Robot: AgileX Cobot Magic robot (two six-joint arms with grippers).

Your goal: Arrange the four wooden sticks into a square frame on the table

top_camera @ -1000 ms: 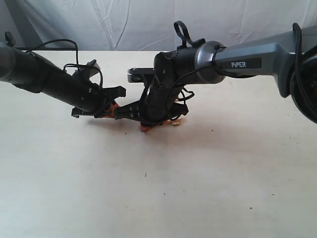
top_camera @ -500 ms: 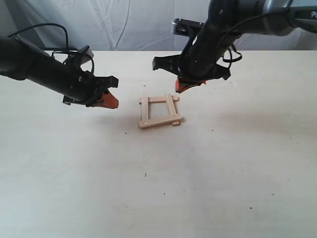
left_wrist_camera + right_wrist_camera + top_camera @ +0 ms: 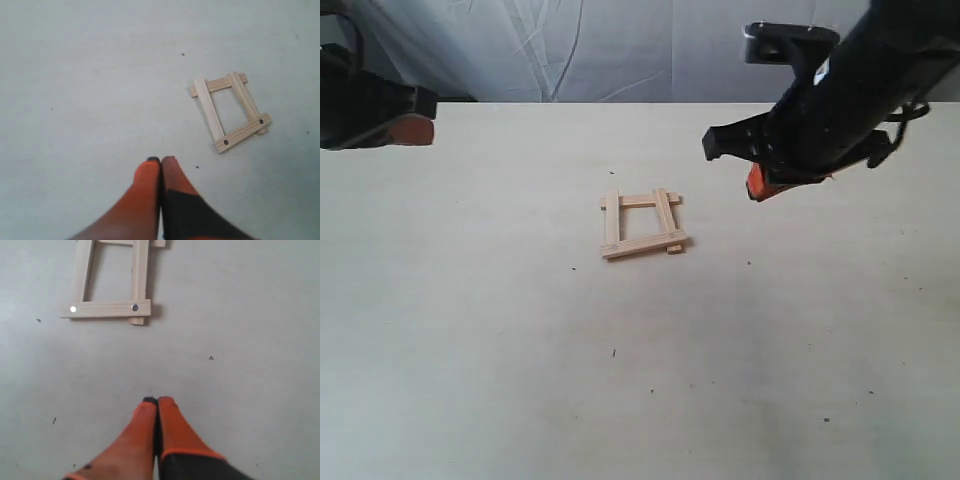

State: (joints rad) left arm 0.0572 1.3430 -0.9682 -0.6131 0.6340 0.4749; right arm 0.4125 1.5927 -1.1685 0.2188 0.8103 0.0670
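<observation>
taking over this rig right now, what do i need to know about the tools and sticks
Left tool: shut, empty, raised at far left.
Right tool: shut, empty, hovering right of the square frame.
Four wooden sticks lie as that frame in the middle of the table, corners overlapping, slightly skewed.
Done: frame built. Left: nothing obvious, maybe squaring it.

In the exterior view the left arm [image 3: 355, 105] is cut off at the 10 o'clock edge. Only a dark stub and the blurred left gripper [image 3: 428, 130] show. The right arm [image 3: 850, 90] runs out of the picture at 1 o'clock. The right wrist view's edge cuts the frame [image 3: 111, 308], losing most of its far side. From the exterior view, holes in the sticks [image 3: 642, 246] are too small to tell.
</observation>
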